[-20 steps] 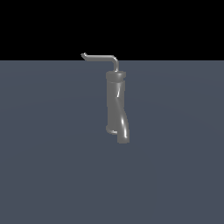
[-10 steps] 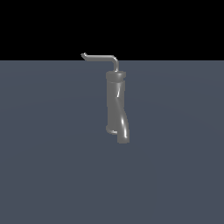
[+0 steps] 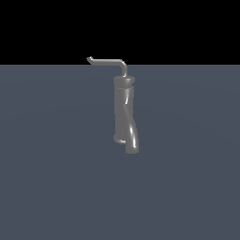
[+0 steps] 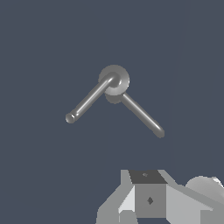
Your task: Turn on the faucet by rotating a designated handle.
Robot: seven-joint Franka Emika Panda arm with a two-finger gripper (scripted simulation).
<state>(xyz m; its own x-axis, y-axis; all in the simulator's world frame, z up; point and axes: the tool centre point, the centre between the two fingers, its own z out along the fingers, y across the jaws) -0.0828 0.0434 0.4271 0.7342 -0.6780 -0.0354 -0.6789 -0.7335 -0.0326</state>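
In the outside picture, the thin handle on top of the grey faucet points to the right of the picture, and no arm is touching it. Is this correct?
Not quite. In the exterior view the handle points to that view's left, not right. The rest holds: it sits on top of the grey faucet, and no arm touches it.

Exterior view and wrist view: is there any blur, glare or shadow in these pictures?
Exterior view: sharp, no blur; the faucet shows soft bright highlights and throws no visible shadow on the flat grey ground. Wrist view: also sharp; the handle has a thin bright streak along it.
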